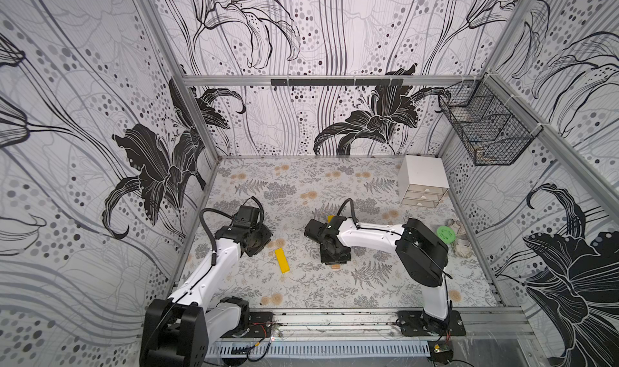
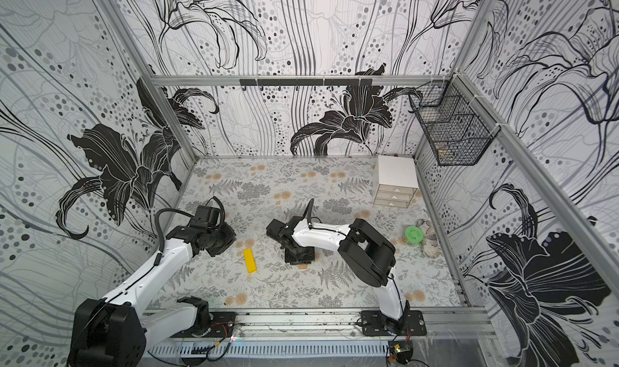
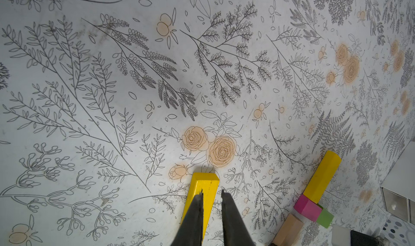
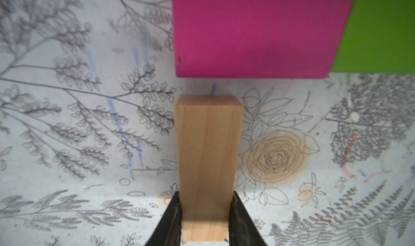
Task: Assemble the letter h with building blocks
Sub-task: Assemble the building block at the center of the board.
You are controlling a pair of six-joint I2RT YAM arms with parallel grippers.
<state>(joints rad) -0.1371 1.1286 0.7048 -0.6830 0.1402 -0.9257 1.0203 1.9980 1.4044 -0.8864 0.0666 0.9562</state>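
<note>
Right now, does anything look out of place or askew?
One yellow block lies alone and slanted, away from the others. The tan block, held in the right jaws, stops short of the magenta block.

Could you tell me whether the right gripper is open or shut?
Shut: the right gripper clamps the wooden block, jaws against both its sides.

Bright, even light, soft shadows; both top views bend at edges; upper-frame magenta block (image 4: 258, 31) seems slightly blurred.

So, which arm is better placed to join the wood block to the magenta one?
Right: right gripper holds the tan wood block just short of the magenta block; left gripper is over a yellow block.
</note>
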